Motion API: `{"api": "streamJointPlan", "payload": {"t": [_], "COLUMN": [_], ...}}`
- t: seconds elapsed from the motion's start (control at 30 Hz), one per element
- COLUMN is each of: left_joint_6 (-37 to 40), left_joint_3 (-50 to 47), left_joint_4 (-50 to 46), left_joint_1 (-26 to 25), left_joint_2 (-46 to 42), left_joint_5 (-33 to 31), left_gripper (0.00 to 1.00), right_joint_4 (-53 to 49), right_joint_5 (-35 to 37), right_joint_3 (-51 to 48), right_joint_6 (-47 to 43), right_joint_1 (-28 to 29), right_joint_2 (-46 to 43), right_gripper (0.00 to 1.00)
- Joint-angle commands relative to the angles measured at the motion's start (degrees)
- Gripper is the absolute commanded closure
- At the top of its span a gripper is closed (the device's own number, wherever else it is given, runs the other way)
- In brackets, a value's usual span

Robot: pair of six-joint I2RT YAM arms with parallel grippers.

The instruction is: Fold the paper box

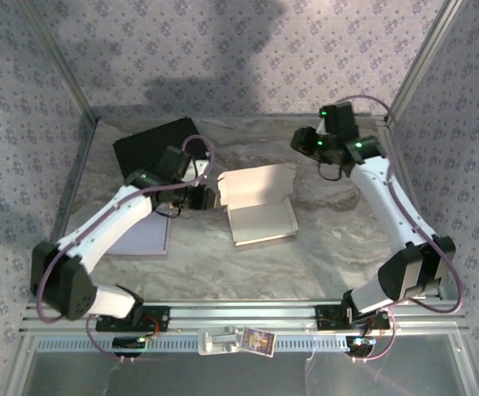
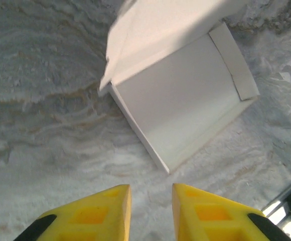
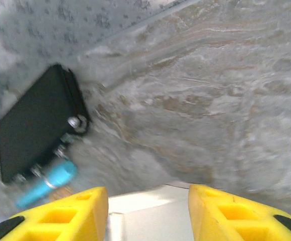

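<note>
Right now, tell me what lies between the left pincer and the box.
Nothing: in the left wrist view, the stretch of table between the left pincer and the box is bare.

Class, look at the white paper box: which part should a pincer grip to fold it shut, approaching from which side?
Grip the free upper edge of the raised lid, coming from the far side. It stands up from the back of the open tray, so that thin edge is exposed, and pulling toward the arms should close it. The open right pincer is still well above the lid.
</note>
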Motion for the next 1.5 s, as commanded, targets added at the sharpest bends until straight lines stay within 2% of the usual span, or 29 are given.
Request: {"api": "streamJointPlan", "payload": {"t": [0.0, 0.07, 0.17, 0.37, 0.47, 0.9, 1.2, 1.47], "left_joint_6": [6.9, 10.7, 16.1, 18.1, 17.9, 17.5, 16.5, 16.2], "left_joint_3": [3.6, 4.9, 3.8, 1.0, 1.8, 4.9, 7.1, 7.6], "left_joint_4": [3.7, 3.2, 5.3, 10.9, 11.5, 10.2, 10.1, 9.5], "left_joint_1": [1.8, 2.8, 3.1, 3.7, 3.6, 2.8, 1.5, 0.6], "left_joint_2": [4.0, 6.8, 8.3, 8.9, 10.3, 13.9, 16.6, 17.1], "left_joint_5": [3.7, 4.9, 6.3, 5.6, 5.9, 6.9, 6.2, 4.8], "left_gripper": [0.71, 0.71, 0.71, 0.70, 0.69, 0.72, 0.77, 0.84], "right_joint_4": [-1.9, 2.6, 12.7, 14.3, 14.9, 13.5, 8.8, 8.5], "right_joint_5": [-16.4, -18.4, -24.7, -24.5, -22.8, -24.2, -23.8, -22.8], "right_joint_3": [-6.1, -11.2, -18.0, -19.7, -19.4, -12.6, -9.9, -11.6], "right_joint_6": [-28.9, -33.4, -35.0, -48.5, -51.4, -53.1, -53.0, -52.3], "right_joint_1": [-3.6, -5.8, -9.8, -10.0, -9.6, -7.0, -5.8, -5.3], "right_joint_2": [-0.5, -1.3, -0.2, 2.6, 4.2, 12.4, 14.1, 13.3], "right_gripper": [0.54, 0.55, 0.54, 0.54, 0.53, 0.56, 0.67, 0.68]}}
